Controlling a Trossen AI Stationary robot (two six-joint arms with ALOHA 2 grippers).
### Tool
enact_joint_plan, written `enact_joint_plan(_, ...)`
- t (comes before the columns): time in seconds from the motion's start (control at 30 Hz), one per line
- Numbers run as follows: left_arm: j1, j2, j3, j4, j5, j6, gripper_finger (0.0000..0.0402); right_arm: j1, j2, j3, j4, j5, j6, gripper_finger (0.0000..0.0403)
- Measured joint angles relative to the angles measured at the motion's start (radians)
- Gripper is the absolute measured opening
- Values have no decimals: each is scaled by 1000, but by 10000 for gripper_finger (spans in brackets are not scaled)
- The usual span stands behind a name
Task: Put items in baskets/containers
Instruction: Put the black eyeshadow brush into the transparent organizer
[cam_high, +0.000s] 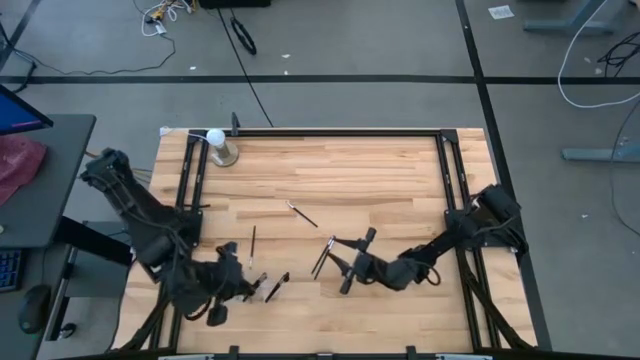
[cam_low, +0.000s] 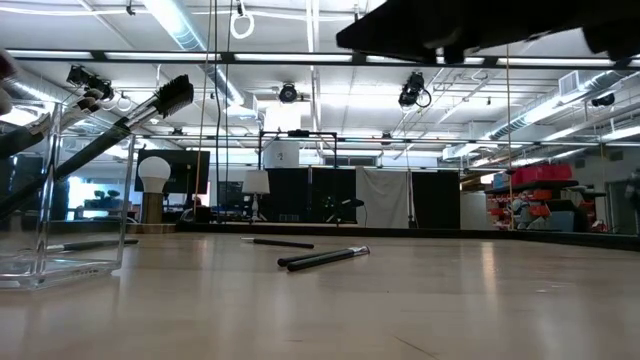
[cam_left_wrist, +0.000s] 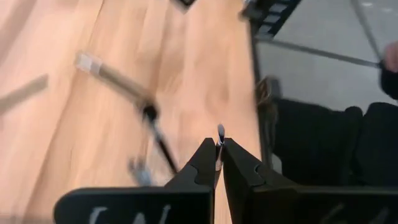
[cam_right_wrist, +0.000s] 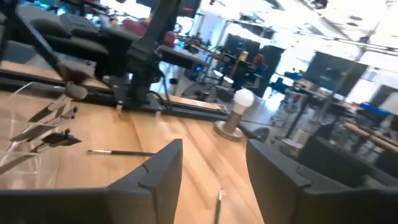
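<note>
We see the left gripper (cam_left_wrist: 218, 163) clenched on a thin brush (cam_left_wrist: 219, 146) near the worktop's (cam_high: 380, 175) front left corner, just beside the clear organizer (cam_low: 60, 200) holding brushes, while the right gripper (cam_right_wrist: 214, 165) hangs released over loose brushes (cam_high: 322, 256) mid-front.

Ceiling strip lights (cam_low: 190, 40) are glaring pretty hard in the low view, bouncing a soft sheen off the wooden surface (cam_low: 420, 300). The left wrist view is smearing with blur, and the right wrist view is going soft too. Overhead is staying evenly bright, shadows faint.
</note>
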Motion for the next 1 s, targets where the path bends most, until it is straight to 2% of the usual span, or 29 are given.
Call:
enact_joint_plan(0.13,-80,0,-5,-154,-41,-237,13,-32,0,0,-31,-91,37,170)
enact_joint_plan(0.3,-163,4,-6,-350,-46,-450,12,-38,0,0,-39,-107,24,163)
enact_joint_plan(0.4,-187,4,-7,-409,-97,-477,13,-38,0,0,-37,-107,-26,162)
enact_joint_plan(0.57,-190,12,-7,-413,-136,-463,16,-49,0,0,-12,-107,-105,162)
enact_joint_plan(0.77,-189,62,-7,-405,-136,-476,17,-83,0,0,-2,-107,-150,162)
enact_joint_plan(1.0,-189,143,-7,-389,-110,-606,18,-120,0,0,18,-107,-185,162)
